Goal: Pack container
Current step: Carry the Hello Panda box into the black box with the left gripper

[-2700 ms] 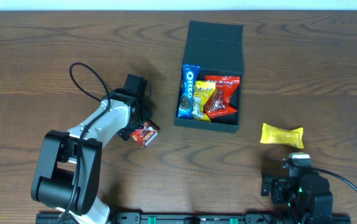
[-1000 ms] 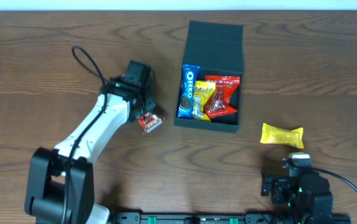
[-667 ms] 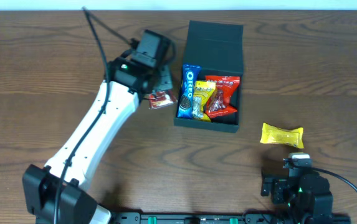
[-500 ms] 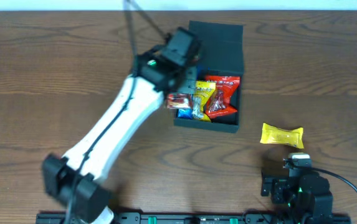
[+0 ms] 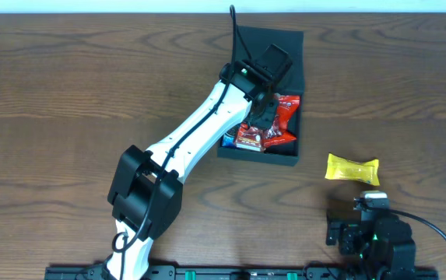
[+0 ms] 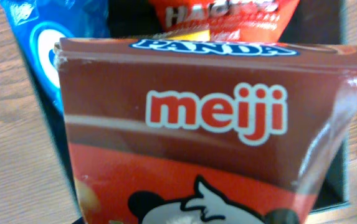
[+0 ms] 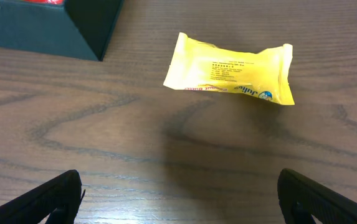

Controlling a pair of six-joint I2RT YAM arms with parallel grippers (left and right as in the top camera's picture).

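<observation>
The container (image 5: 258,158), a dark teal-black box with its flap lid (image 5: 269,43) standing open at the back, holds a blue Oreo packet (image 6: 35,43) and a red snack packet (image 5: 286,109). My left gripper (image 5: 259,115) hangs over the box's inside, shut on a red Meiji panda packet (image 6: 215,124) that fills the left wrist view and hides the fingers. The same Meiji packet (image 5: 250,138) hangs over the box's near left part. My right gripper (image 7: 181,199) rests open low over the table, with nothing between its fingertips. A yellow packet (image 7: 231,78) lies just ahead of it.
The yellow packet (image 5: 352,169) lies on the wooden table to the right of the container, near the right arm's base (image 5: 370,233). The container's near right corner (image 7: 41,31) shows at the top left of the right wrist view.
The left arm has swung right from the table's left side, carrying the Meiji packet up and over the container. The right arm and the yellow packet have not moved.
</observation>
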